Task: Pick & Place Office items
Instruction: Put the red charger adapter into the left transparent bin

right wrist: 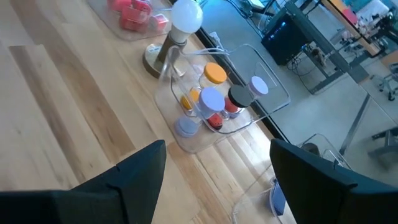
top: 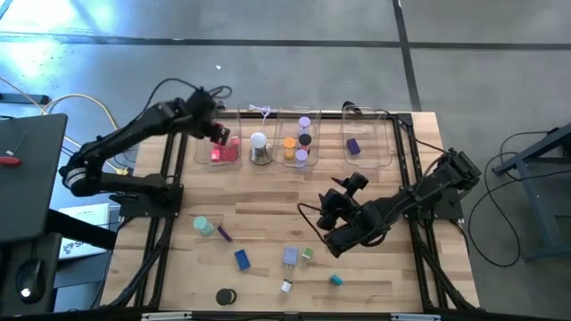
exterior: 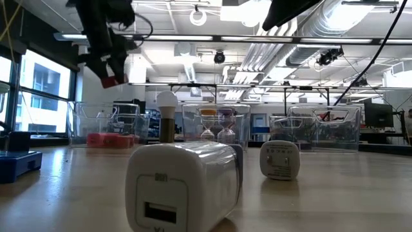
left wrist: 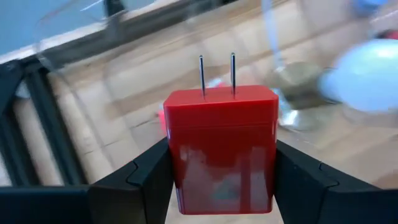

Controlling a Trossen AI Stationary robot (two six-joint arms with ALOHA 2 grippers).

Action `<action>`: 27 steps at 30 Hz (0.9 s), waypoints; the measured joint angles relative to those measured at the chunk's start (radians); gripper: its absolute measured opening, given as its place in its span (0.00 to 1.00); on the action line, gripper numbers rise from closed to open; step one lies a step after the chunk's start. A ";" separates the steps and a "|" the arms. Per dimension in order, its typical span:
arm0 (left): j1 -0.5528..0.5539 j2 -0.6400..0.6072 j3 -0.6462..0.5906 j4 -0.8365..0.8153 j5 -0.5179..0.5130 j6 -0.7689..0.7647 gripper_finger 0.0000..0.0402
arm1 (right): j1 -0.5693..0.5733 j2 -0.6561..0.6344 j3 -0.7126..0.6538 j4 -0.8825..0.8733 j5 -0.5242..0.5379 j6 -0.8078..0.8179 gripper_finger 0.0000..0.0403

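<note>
My left gripper (top: 219,134) is shut on a red plug block (left wrist: 221,143) with two metal prongs, high over the far-left clear bin (top: 225,153), which holds red and pink pieces. The low view shows the block (exterior: 111,81) hanging well above that bin. My right gripper (top: 343,192) hovers open and empty over the table's middle right, pointing toward the far bins; nothing lies between its fingers (right wrist: 146,165). Loose office items lie near the front: a teal cylinder (top: 203,225), a blue block (top: 242,259), a grey charger (top: 291,258) and a black disc (top: 225,296). My left gripper pinches the red plug block by its two opposite side faces (left wrist: 177,168), one finger (left wrist: 146,180) on each. The fingers slant downward from above. The prongs (left wrist: 216,74) point away from the gripper, and the block is lifted clear of bin and table.
Along the far edge stand a white bulb on a silvery base (top: 259,145), a bin of orange and purple cylinders (top: 299,143) and a bin with a purple block (top: 354,145). Two white chargers (exterior: 183,183) (exterior: 280,160) stand on the table close in front of the low camera.
</note>
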 joint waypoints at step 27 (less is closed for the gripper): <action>0.267 0.391 0.000 0.059 0.056 0.003 0.53 | -0.027 0.007 -0.002 0.006 -0.007 -0.002 0.69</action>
